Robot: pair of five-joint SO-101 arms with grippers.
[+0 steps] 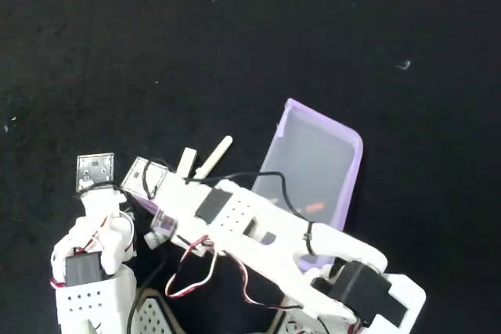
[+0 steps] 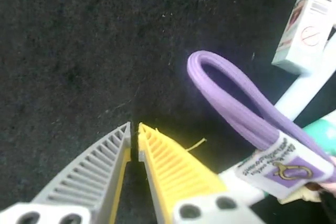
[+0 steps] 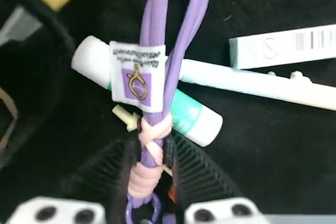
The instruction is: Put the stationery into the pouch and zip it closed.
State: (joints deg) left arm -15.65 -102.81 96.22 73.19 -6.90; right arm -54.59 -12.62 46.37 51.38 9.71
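The pouch point(image 1: 317, 154) lies flat on the black worktop point(image 1: 235, 52), tilted, with its near end hidden under the right arm. A broad run of dark surface lies between it and the far edge, and more on its right. A slim box point(image 1: 186, 160) and a pale pen point(image 1: 215, 154) poke out from behind that arm just left of the pouch, and the space around them is crowded by both arms. From above it is hard to tell what each tool is doing, but the wrist views show it. The right tool point(image 3: 151, 141) is clamped on a purple strap point(image 3: 181, 35) that carries a white label point(image 3: 137, 72). The strap rises over a white-and-green glue stick point(image 3: 194, 116) that lies on the worktop beside the pen and box. The left tool point(image 2: 134, 132) hangs over bare worktop with its grey and yellow fingers drawn together to a thin slit and nothing between them. The strap's loop curves just beside it without touching. The high view alone shows a small orange item inside the pouch.
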